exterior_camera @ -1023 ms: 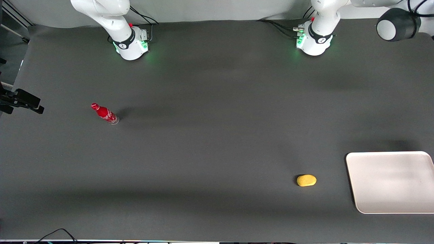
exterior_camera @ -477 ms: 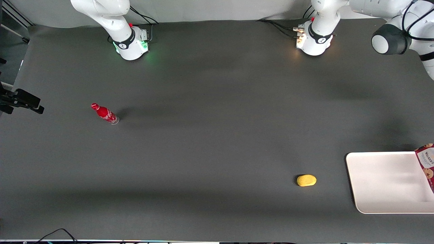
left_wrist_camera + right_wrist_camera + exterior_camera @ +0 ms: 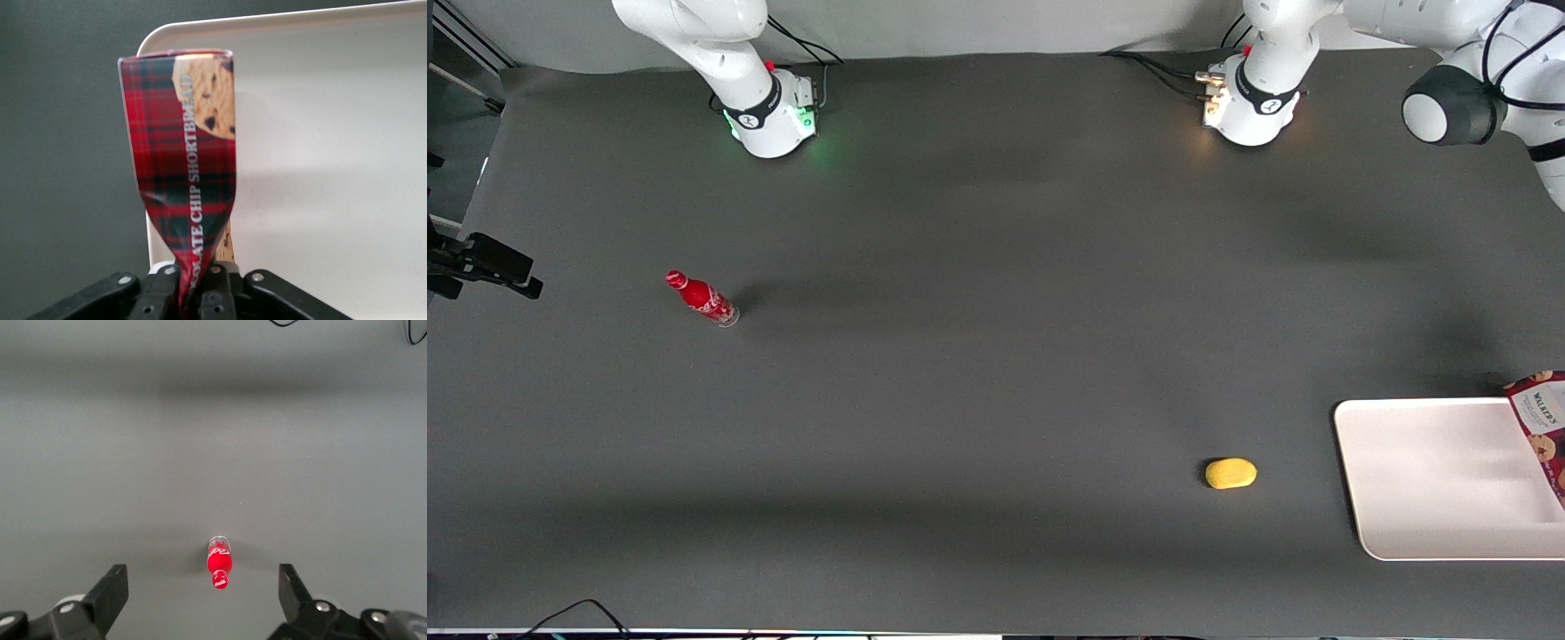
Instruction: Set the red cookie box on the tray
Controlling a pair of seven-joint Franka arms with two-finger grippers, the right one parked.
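The left arm's tool [image 3: 197, 283] is clamped on 1 end of the red cookie box [image 3: 183, 160], pinching the tartan carton so that its sides pucker inward at the grip while the free end hangs over a corner of the tray [image 3: 333, 167]. Both black fingers [image 3: 160, 287] press against the box's broad faces.

In the front view, only a slice of the red cookie box [image 3: 1543, 418] shows at the right edge of the frame, its white label end overlapping the upper right corner of the off-white tray [image 3: 1432, 480], which sits at the lower right of the dark surface [image 3: 978, 400]. Whether the box touches the tray cannot be told.

A yellow oval object [image 3: 1231, 473] lies just beside the tray, toward the centre of the frame. A small red soda bottle [image 3: 701, 298] stands well apart at the left of the frame, toward the parked arm's end of the surface; the right wrist view also shows the bottle [image 3: 219, 563].
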